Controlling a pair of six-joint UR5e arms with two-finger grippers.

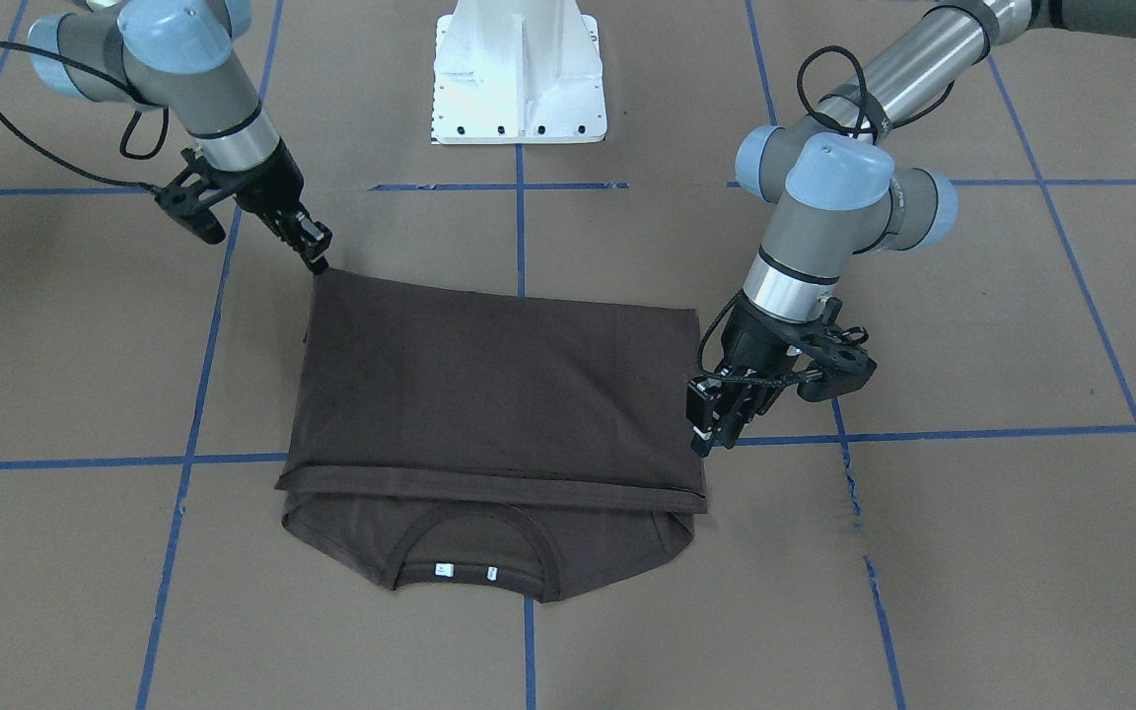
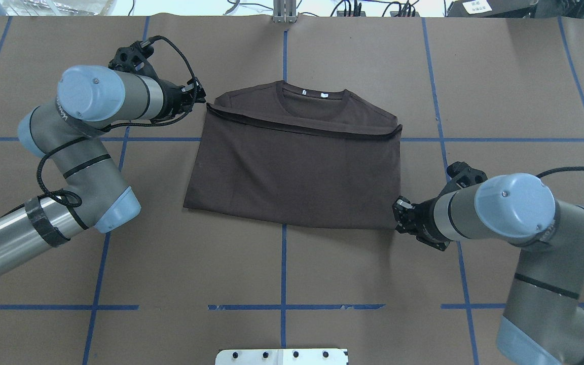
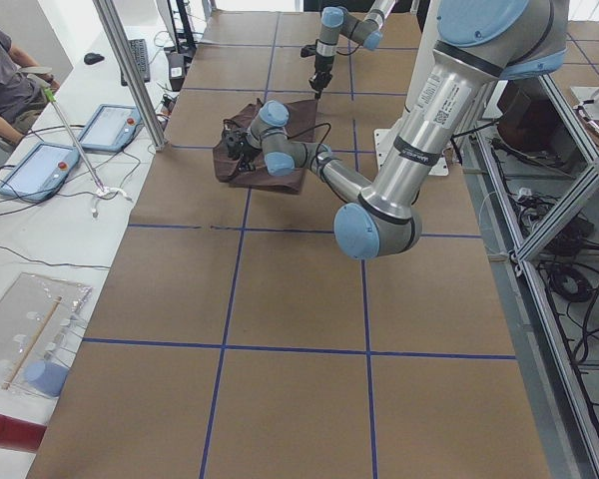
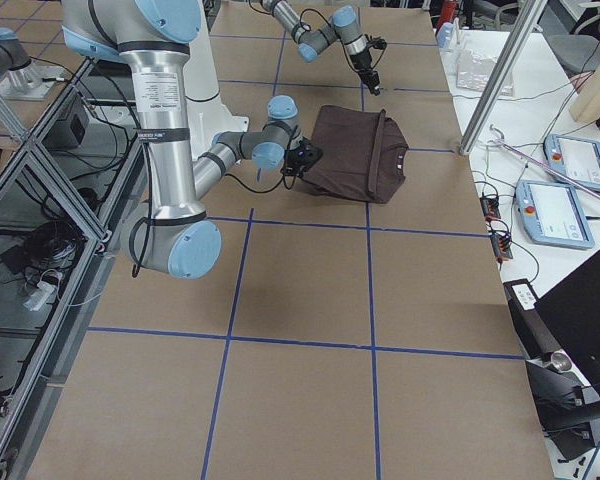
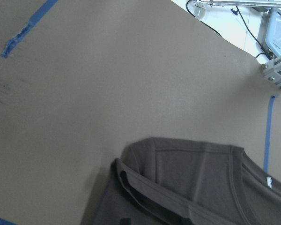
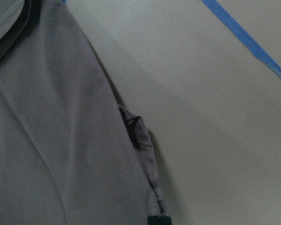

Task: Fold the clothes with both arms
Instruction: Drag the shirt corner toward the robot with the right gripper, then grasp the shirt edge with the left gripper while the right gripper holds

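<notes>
Shirt (image 2: pixel 297 172) halved up to its collar (image 2: pixel 314 104); more folds remain. Right fingers (image 1: pixel 313 245) pinch a fold corner; left fingers (image 1: pixel 702 414) spread over the opposite corner.

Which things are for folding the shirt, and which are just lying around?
For the job: T-shirt, left gripper, right gripper.
Just lying about: tablets, red tube, clear plastic bag.

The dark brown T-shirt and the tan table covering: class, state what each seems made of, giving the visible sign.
Dark brown short-sleeved T-shirt: probably soft matte knit, perhaps cotton; it folds limply, with a ribbed collar. Tan table covering: seemingly matte paper or card; flat, faintly scuffed.
</notes>
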